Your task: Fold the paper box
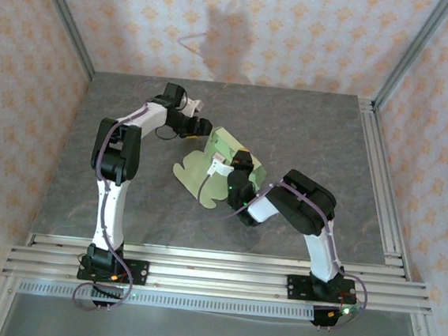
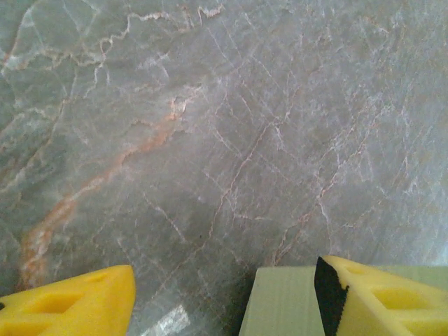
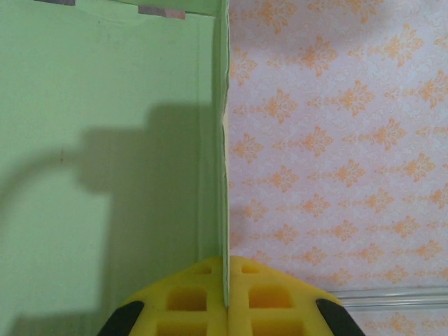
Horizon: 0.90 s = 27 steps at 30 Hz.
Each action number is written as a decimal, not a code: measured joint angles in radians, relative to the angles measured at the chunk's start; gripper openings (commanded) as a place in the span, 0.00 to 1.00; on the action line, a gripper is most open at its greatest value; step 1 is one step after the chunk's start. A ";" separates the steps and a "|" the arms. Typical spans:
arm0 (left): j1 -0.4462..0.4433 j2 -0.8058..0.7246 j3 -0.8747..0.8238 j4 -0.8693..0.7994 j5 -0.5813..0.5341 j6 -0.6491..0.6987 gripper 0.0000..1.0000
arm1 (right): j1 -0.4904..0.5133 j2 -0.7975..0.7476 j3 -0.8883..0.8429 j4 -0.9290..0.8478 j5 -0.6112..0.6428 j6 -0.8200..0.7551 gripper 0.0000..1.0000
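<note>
The paper box (image 1: pixel 223 161) is pale yellow-green card, partly folded up in the middle of the table, with rounded flaps lying flat toward the front left. My right gripper (image 1: pixel 240 163) is shut on a side wall of the box; in the right wrist view the thin card edge (image 3: pixel 225 161) runs down between the closed yellow pads (image 3: pixel 203 297). My left gripper (image 1: pixel 202 128) stands open at the box's far left corner. In the left wrist view a box panel (image 2: pixel 283 302) lies beyond the right pad (image 2: pixel 371 297), its edge showing in the gap between the pads, and the left pad (image 2: pixel 70 304) is far apart from it.
The grey marble table (image 1: pixel 306 136) has free room behind and to the right of the box. Aluminium rails (image 1: pixel 381 183) run along the right and front edges. Patterned walls (image 1: pixel 245 27) close in the back and sides.
</note>
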 measured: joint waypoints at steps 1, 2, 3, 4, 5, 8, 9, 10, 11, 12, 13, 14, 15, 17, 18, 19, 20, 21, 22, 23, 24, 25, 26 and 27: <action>0.000 -0.010 -0.019 0.012 0.000 0.000 0.70 | 0.000 0.000 0.000 -0.001 0.000 0.002 0.00; 0.000 -0.023 -0.042 0.026 -0.001 0.000 0.70 | 0.000 0.000 0.000 -0.001 0.000 0.003 0.00; 0.000 -0.033 -0.059 0.038 -0.002 0.001 0.70 | 0.000 0.000 0.000 -0.003 0.000 0.004 0.00; 0.000 -0.046 -0.081 0.053 -0.003 0.003 0.70 | 0.000 0.000 0.000 -0.003 0.001 0.006 0.00; 0.000 -0.061 -0.104 0.066 -0.004 0.006 0.70 | 0.000 0.000 0.000 -0.004 0.003 0.006 0.00; 0.000 -0.103 -0.165 0.112 -0.006 0.013 0.70 | 0.000 0.000 0.000 -0.004 0.008 0.011 0.00; 0.000 -0.117 -0.184 0.126 -0.006 0.015 0.71 | 0.000 0.000 0.000 -0.004 0.009 0.011 0.00; 0.000 -0.132 -0.205 0.141 -0.006 0.019 0.71 | 0.000 0.000 0.000 -0.005 0.011 0.014 0.00; 0.000 -0.149 -0.228 0.158 -0.006 0.023 0.71 | 0.000 0.000 0.000 -0.005 0.011 0.014 0.00; 0.000 -0.160 -0.244 0.170 -0.006 0.025 0.72 | 0.000 0.000 0.000 -0.005 0.012 0.014 0.00; 0.000 -0.171 -0.259 0.180 -0.006 0.029 0.72 | 0.000 0.000 0.000 -0.005 0.014 0.015 0.00; 0.000 -0.181 -0.272 0.192 -0.006 0.033 0.72 | 0.000 0.000 0.000 -0.005 0.014 0.016 0.00; 0.000 -0.188 -0.282 0.201 -0.005 0.037 0.73 | 0.000 0.000 0.000 -0.005 0.014 0.018 0.00; 0.000 -0.203 -0.303 0.216 -0.005 0.050 0.73 | 0.000 0.000 0.000 -0.008 0.014 0.021 0.00; 0.000 -0.209 -0.310 0.220 -0.005 0.052 0.73 | 0.000 0.000 0.000 -0.008 0.014 0.022 0.00; 0.000 -0.213 -0.318 0.225 -0.004 0.057 0.73 | 0.000 0.000 0.000 -0.010 0.014 0.022 0.00; 0.000 -0.217 -0.324 0.228 -0.003 0.060 0.73 | 0.000 0.000 0.001 -0.011 0.014 0.022 0.00; 0.000 -0.218 -0.328 0.230 -0.001 0.064 0.73 | 0.000 0.001 0.001 -0.011 0.014 0.022 0.00; 0.000 -0.219 -0.332 0.233 0.002 0.070 0.73 | 0.000 0.001 0.001 -0.011 0.014 0.022 0.00; 0.000 -0.219 -0.333 0.233 0.003 0.075 0.73 | 0.000 0.001 0.001 -0.011 0.014 0.022 0.00; 0.000 -0.219 -0.335 0.235 0.004 0.077 0.73 | 0.000 0.002 0.002 -0.011 0.014 0.022 0.00; 0.000 -0.219 -0.336 0.235 0.007 0.078 0.73 | 0.000 0.003 0.002 -0.012 0.014 0.023 0.00; 0.000 -0.219 -0.336 0.237 0.013 0.080 0.73 | 0.000 0.003 0.002 -0.012 0.015 0.023 0.00; 0.000 -0.219 -0.336 0.237 0.017 0.082 0.73 | 0.000 0.003 0.002 -0.013 0.015 0.025 0.00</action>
